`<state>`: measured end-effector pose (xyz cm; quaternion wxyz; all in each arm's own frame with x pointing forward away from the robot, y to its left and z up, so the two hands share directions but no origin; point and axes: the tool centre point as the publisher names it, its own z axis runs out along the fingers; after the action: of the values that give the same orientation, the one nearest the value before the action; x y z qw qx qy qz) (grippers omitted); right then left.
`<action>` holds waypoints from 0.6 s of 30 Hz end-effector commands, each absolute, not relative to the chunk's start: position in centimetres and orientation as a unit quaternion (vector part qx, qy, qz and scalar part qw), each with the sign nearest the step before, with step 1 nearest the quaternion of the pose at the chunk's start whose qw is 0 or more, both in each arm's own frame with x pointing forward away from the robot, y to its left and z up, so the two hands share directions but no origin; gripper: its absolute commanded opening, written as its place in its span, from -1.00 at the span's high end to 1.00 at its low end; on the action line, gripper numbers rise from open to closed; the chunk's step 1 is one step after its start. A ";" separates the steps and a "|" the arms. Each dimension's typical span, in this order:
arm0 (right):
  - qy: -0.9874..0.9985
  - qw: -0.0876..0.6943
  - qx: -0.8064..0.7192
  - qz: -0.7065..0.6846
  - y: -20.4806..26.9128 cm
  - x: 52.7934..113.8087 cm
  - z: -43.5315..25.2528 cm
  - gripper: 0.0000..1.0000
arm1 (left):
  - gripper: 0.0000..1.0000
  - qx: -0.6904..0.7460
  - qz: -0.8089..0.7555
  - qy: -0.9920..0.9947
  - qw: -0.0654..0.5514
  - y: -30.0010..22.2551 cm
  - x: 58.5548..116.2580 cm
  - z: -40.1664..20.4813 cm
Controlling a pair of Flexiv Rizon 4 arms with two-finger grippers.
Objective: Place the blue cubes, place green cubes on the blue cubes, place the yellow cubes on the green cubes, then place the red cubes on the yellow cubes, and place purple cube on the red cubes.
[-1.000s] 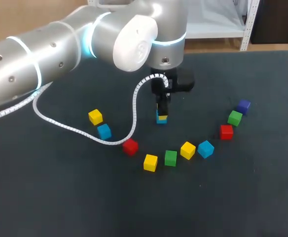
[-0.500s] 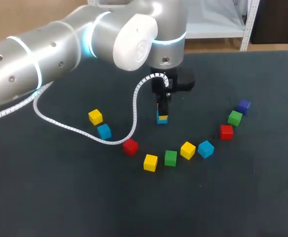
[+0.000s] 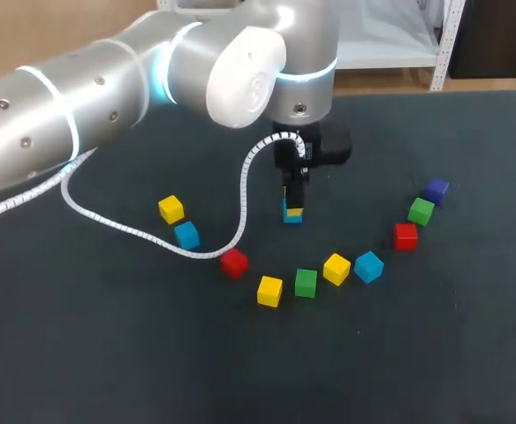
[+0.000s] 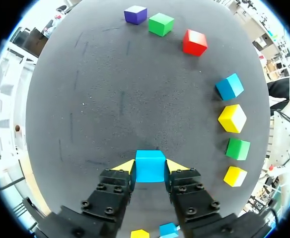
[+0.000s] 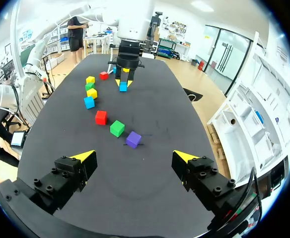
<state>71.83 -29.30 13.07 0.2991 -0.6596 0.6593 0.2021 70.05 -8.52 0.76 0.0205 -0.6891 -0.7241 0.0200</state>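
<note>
— Where is the left claw (image 3: 292,208)?

— It points straight down over the middle of the bench (image 3: 108,353). The left arm (image 3: 81,106) comes in from the side, and a white cable (image 3: 198,254) loops off it across the dark surface.

— And its fingers?

— They are clamped on a blue cube (image 4: 150,166). In the left wrist view both yellow tips press it from opposite sides. The cube sits low at the bench, but whether it rests on the surface cannot be told.

— What lies around that claw?

— Well ahead of it are a purple cube (image 4: 135,14), a green cube (image 4: 161,24) and a red cube (image 4: 194,42), close together in a line. Off to one side, a curve runs back toward the claw: a second blue cube (image 4: 229,87), a yellow cube (image 4: 232,118), a second green cube (image 4: 238,148) and a second yellow cube (image 4: 234,176). Behind the fingers are a third yellow cube (image 4: 140,233) and a third blue cube (image 4: 168,229). A second red cube (image 3: 233,263) lies just beside the cable.

— And the right claw (image 5: 134,156)?

— Its fingers stand wide apart with nothing between them. It hangs over the bench well apart from every cube. The purple one is the nearest ahead of it, and the left claw with its cube is far beyond.
</note>
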 end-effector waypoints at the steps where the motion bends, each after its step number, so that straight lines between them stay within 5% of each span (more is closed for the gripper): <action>1: 0.659 0.300 -0.660 0.202 -29.3 71.8 13.0 -1.00 | 0.62 -0.689 0.020 -0.724 0.025 -8.6 70.3 0.7; 18: 0.659 0.300 -0.660 0.202 -29.3 71.8 13.0 -1.00 | 0.45 -0.686 0.021 -0.726 0.027 -8.2 70.5 0.6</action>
<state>71.83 -29.31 13.07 0.2990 -0.6596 0.6593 0.2021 70.19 -8.18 0.57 0.0240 -0.6856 -0.7273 0.0192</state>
